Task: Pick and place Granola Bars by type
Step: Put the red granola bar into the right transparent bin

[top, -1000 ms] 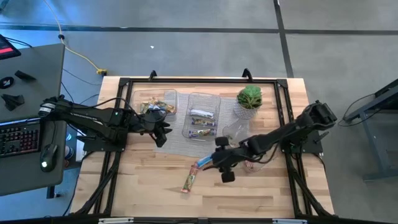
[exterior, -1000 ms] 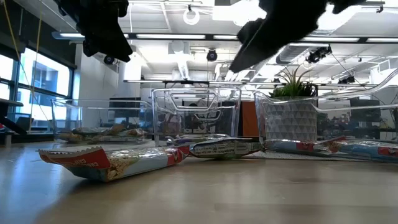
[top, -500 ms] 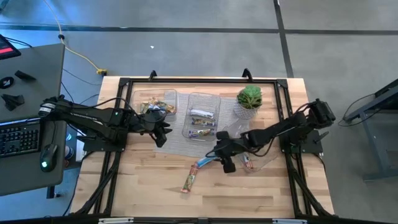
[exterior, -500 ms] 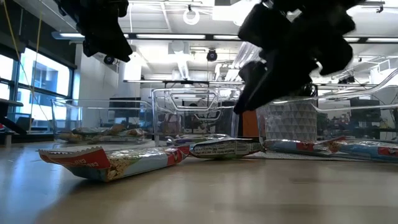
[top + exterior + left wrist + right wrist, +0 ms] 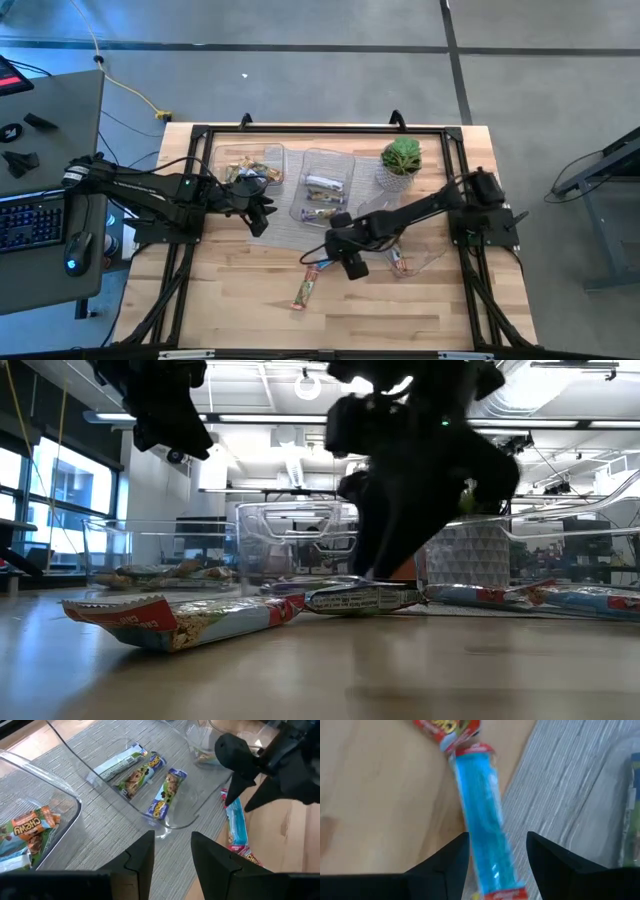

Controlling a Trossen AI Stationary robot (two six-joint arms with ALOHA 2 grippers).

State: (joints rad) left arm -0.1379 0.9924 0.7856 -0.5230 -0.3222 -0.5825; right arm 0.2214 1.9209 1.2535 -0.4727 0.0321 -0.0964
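Observation:
A blue-wrapped bar lies flat at the edge of the grey mat, also in the high view. My right gripper is open just above it, one finger on each side and the bar running along the gap; I cannot tell whether they touch it. In the high view this gripper sits near the table's middle. A red-and-tan bar lies on the bare wood nearby. My left gripper is open and holds nothing, hovering by the left tray.
Three clear trays stand on the mat: the left tray with tan bars, the middle tray with several bars, and the right one with a bar. A potted plant stands at the far right. Bare wood stretches along the near side.
My right gripper has come down over the blue bar, so its fingers now stand on either side of it. The bars have stayed where they were.

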